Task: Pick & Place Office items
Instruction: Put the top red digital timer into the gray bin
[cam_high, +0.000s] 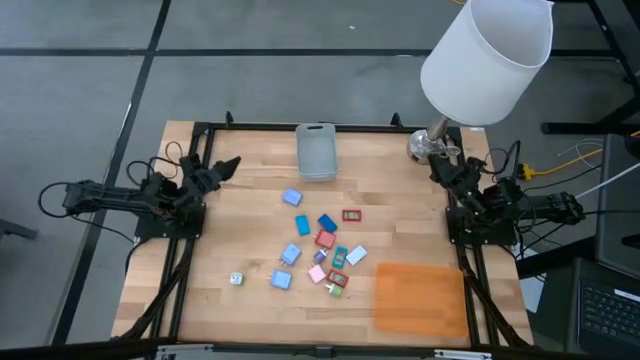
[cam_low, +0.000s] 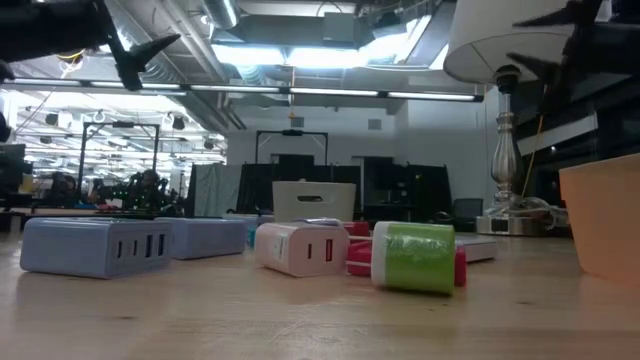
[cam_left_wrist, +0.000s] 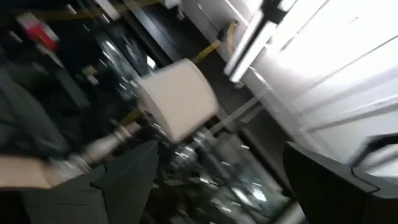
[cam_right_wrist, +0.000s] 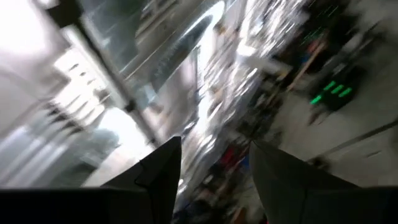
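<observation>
While the office items lie mid-table, left tool gapes empty, right tool half-parted, empty

Wooden table: office items, bin, mat

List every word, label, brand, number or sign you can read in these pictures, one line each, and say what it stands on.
None can be read.
The office items carry small markings, too small to read.
The grey bin, orange mat and lamp show no text.
Bright signs in the room behind the table are blurred.
</observation>
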